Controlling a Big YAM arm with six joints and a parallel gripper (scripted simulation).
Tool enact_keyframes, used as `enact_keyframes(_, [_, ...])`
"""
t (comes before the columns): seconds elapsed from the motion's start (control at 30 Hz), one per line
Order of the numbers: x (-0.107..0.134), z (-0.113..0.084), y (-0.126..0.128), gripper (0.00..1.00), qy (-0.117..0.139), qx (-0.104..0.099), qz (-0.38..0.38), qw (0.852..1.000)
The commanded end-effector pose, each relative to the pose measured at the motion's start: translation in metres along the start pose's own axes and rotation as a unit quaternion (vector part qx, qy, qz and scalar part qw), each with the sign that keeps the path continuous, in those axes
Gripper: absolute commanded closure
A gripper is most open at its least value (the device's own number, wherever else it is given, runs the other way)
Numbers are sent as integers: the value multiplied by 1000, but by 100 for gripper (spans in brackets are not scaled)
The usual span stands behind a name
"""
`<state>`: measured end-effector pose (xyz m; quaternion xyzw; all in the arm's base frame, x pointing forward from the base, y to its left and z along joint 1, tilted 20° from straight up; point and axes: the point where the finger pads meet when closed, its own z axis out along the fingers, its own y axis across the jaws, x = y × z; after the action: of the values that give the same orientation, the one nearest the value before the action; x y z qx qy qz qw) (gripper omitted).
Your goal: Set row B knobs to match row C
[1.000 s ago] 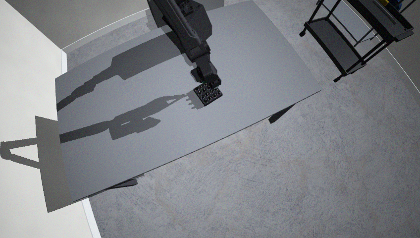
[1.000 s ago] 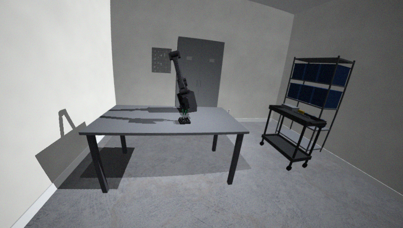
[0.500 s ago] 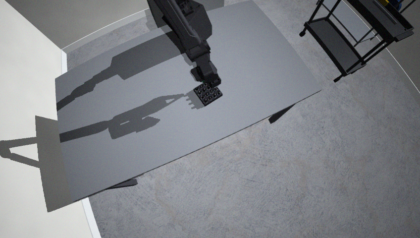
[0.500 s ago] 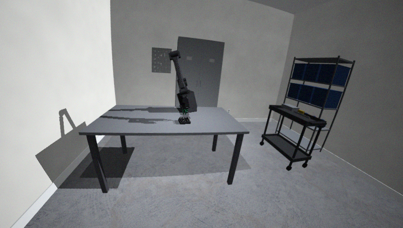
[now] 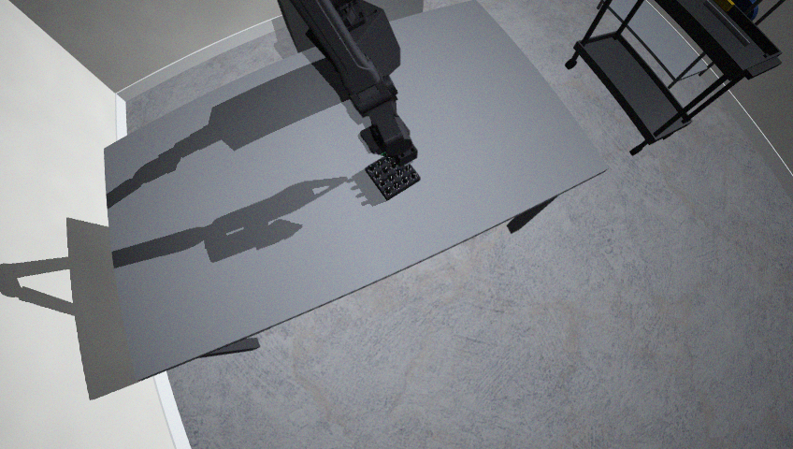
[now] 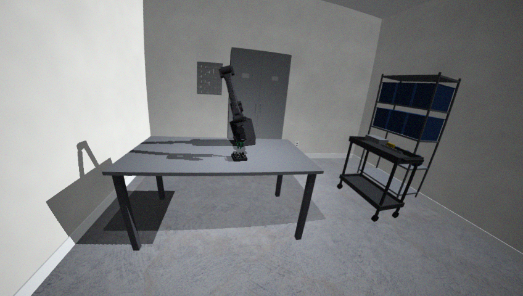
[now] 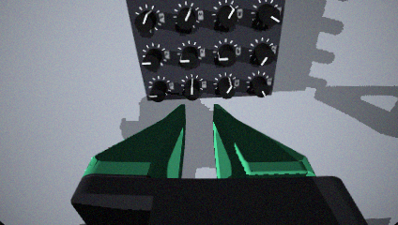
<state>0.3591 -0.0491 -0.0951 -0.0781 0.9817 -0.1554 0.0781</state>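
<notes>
Across a pale-walled room, see a grey table (image 5: 461, 127) (image 6: 205, 166). Find the cart (image 5: 634, 83) (image 6: 370, 190) at 2 o'clock from above, well off the table and in nobody's way. See the arm (image 5: 355, 72) (image 6: 232, 95) reach in from 11 o'clock. Find the box (image 5: 395, 179) (image 6: 240, 159) (image 7: 206, 35) on the table, at 12 o'clock of the claw (image 6: 240, 145) (image 7: 199, 112) in the wrist view. Note fingers parted slightly, grasping nothing, clear of the box. Expect a stiff, perhaps light box, apt to slide if pushed. Pinch B1 (image 7: 191, 89) across opposite sides, keeping off close neighbours C1 (image 7: 225, 89) and A1 (image 7: 160, 90); twist gently, stopping short of the end stops. Read B1's line at 12 o'clock, unlike C1's.
</notes>
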Motion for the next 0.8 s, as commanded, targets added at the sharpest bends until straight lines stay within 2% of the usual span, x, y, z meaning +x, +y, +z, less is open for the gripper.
enact_keyframes(0.0, [2,-4,6,81,2,-1,-4,1000])
enact_keyframes(0.77, [1,-6,6,81,0,-1,3,1000])
